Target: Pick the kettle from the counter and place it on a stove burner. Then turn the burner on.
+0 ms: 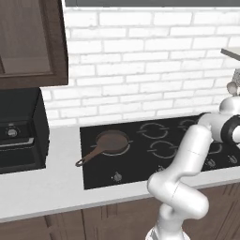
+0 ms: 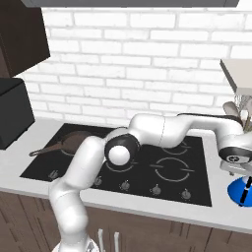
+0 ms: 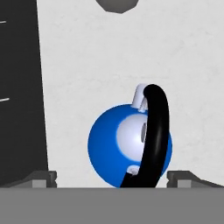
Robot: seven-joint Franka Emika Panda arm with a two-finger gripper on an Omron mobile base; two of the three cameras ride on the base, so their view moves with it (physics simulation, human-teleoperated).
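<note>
Seen from the hand, the claw [image 3: 112, 177] hangs with fingertips [image 3: 43, 178] spread wide apart, the blue kettle [image 3: 109, 146] directly below between them on the pale tabletop [image 3: 109, 57], its black handle [image 3: 155, 131] arching over the white lid. The right base view shows the kettle [image 2: 239, 189] half hidden under the hand, cut by the frame edge. Farther off, the stove [image 2: 147, 167] carries a brown skillet [image 1: 110, 143].

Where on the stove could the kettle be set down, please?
The burners right of the skillet are bare. The left burner is taken by the skillet. The kettle sits on the counter beside the stove, under the hand.
</note>
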